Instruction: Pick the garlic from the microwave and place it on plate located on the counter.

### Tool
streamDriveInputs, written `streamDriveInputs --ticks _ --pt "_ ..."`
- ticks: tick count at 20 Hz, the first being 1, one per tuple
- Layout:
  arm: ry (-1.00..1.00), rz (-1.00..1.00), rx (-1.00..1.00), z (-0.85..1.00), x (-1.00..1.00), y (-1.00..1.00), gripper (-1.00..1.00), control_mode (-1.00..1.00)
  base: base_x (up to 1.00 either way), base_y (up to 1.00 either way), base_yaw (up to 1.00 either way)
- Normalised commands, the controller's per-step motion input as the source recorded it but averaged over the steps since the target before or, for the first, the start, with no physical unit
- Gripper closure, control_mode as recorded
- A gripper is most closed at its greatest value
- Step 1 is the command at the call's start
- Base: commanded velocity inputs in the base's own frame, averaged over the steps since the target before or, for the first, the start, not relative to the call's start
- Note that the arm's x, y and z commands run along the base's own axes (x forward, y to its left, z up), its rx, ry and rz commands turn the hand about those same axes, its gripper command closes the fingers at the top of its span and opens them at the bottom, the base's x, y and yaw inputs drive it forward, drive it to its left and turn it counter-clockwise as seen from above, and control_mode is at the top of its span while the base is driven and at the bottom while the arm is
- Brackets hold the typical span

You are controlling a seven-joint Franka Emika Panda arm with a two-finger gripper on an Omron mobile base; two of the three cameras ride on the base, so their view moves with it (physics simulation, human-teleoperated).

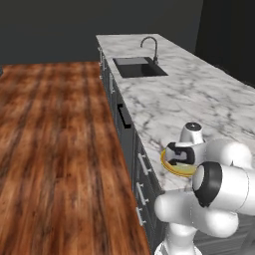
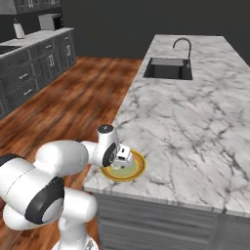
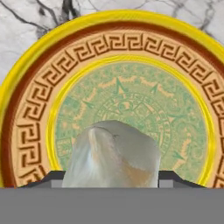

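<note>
While garlic [image 3: 113, 154] sits pinched in closed jaws directly over plate [image 3: 26, 83], you are at placing step. Plate lies at near edge of desk [image 2: 195, 122], sink [image 2: 168, 68] far off. Next: lower gently, open jaws, lift clear.

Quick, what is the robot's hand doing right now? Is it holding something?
Gripper: closed on the garlic, held just above the plate.
</note>
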Motion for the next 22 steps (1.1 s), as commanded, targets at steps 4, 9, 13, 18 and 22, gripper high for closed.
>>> streamDriveInputs --ticks 4,9,13,18,22 --pt "0.03 0.00 0.00 -0.15 0.28 0.00 -1.00 -1.00 0.00 0.00 0.00" --pt "0.00 0.00 0.00 0.01 0.14 0.00 -1.00 -1.00 0.00 0.00 0.00" --pt "0.00 -0.03 0.00 0.47 -0.05 0.00 -1.00 -1.00 0.00 0.00 0.00" --pt "0.00 -0.03 -0.02 0.76 -0.15 0.00 -1.00 -1.00 0.00 0.00 0.00" --pt "0.00 -0.03 -0.02 0.98 -0.32 0.17 -1.00 -1.00 0.00 0.00 0.00"
